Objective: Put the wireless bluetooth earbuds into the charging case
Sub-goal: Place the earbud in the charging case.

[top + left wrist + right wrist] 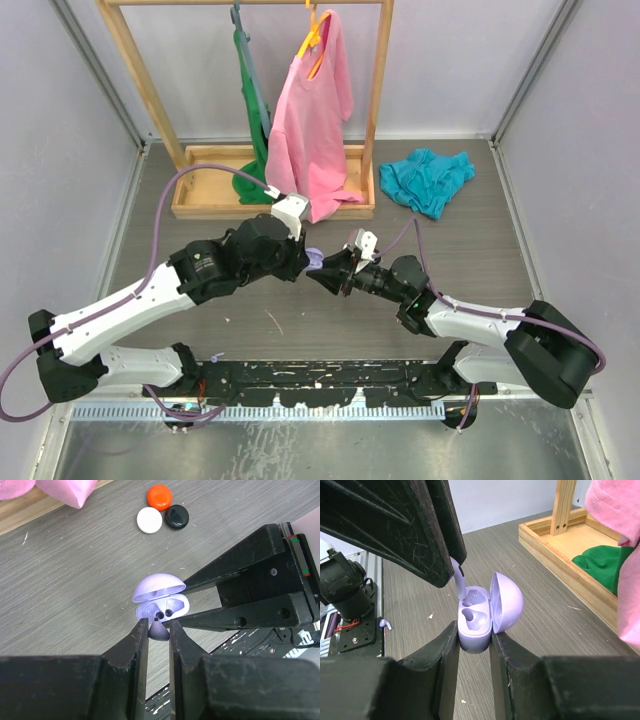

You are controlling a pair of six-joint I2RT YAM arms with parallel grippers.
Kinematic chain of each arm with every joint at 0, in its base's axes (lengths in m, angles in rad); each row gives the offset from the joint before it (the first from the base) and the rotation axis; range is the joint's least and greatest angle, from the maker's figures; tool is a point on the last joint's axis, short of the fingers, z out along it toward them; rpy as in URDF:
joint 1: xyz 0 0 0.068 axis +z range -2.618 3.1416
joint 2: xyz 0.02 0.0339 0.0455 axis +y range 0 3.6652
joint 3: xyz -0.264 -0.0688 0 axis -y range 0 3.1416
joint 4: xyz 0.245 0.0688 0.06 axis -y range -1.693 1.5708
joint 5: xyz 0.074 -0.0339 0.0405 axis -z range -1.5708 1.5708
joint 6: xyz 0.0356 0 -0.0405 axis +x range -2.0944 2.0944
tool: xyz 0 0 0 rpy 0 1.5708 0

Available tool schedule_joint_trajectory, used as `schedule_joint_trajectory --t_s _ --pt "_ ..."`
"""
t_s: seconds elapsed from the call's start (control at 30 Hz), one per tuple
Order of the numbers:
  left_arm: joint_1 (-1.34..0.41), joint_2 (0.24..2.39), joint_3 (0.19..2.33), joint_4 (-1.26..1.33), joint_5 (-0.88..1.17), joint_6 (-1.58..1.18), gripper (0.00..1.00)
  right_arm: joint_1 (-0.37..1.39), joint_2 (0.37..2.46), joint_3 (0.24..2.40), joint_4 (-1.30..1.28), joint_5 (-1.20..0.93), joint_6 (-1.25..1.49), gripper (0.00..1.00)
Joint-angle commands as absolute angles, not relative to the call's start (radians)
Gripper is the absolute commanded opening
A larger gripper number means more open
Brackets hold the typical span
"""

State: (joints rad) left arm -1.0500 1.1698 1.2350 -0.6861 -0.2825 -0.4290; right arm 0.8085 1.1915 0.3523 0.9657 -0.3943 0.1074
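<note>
The lilac charging case (472,625) stands open with its lid (509,602) tipped back and both sockets empty. My right gripper (473,636) is shut on the case's base and holds it high above the table. My left gripper (159,625) is shut on a lilac earbud (159,631), whose stem (460,582) points down at the far socket's edge. In the left wrist view the open case (161,602) sits right beyond my fingertips, between the right gripper's fingers (235,575). A second lilac earbud (385,624) lies on the table near the arm bases. In the top view both grippers meet at the case (316,260).
Red (159,497), white (149,520) and black (176,516) round closed cases lie together beyond the lilac case. A wooden clothes rack (275,205) with a pink shirt (310,120) and a green garment stands at the back. A teal cloth (428,180) lies at back right.
</note>
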Motion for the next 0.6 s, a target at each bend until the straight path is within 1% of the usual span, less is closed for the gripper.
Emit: schedule_joint_trajectory --t_s 0.0,0.57 --pt "-1.026 1.153 1.222 -0.624 -0.211 -0.425 0.08 0.807 1.177 0.351 1.046 -0.4 0.097 0.01" --pt "-1.001 1.167 1.198 -0.601 -0.163 -0.432 0.07 0.807 1.166 0.35 1.05 -0.414 0.103 0.01"
